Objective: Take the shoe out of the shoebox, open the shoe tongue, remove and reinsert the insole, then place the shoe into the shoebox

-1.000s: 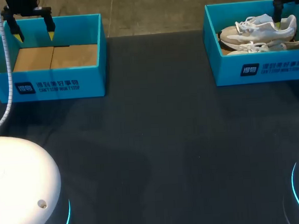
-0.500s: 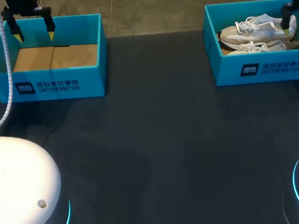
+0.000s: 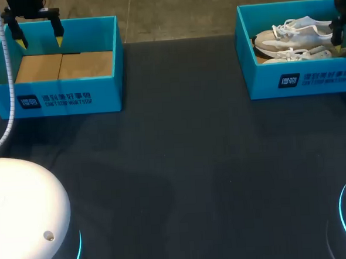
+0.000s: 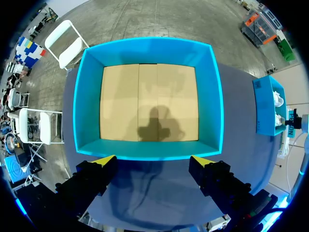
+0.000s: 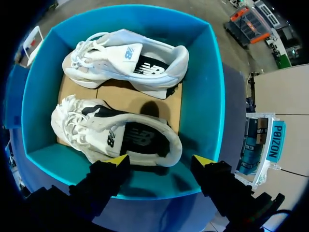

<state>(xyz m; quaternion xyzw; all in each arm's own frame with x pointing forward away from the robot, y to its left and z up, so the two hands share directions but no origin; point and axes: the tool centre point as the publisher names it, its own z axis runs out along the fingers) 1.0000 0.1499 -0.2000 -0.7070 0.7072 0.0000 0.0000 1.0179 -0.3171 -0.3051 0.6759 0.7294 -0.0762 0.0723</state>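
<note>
Dark tabletop (image 3: 181, 164), two teal boxes along the far edge. L gripper (image 4: 153, 161): fingers spread wide, nothing held, hanging above the far-left box (image 4: 147, 48), which shows only its cardboard floor. R gripper (image 5: 160, 160): also spread wide, gripping nothing, hovering over the far-right box (image 5: 203, 96), approx. by the heel end of the near shoe (image 5: 116, 133). Far shoe (image 5: 125, 63) lies alongside it, both w/ toes pointing left.

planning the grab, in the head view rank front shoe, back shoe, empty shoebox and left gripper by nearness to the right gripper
1. front shoe and back shoe, just below the right gripper; too close to call.
2. empty shoebox, far left.
3. left gripper, above that box's back left.
</note>
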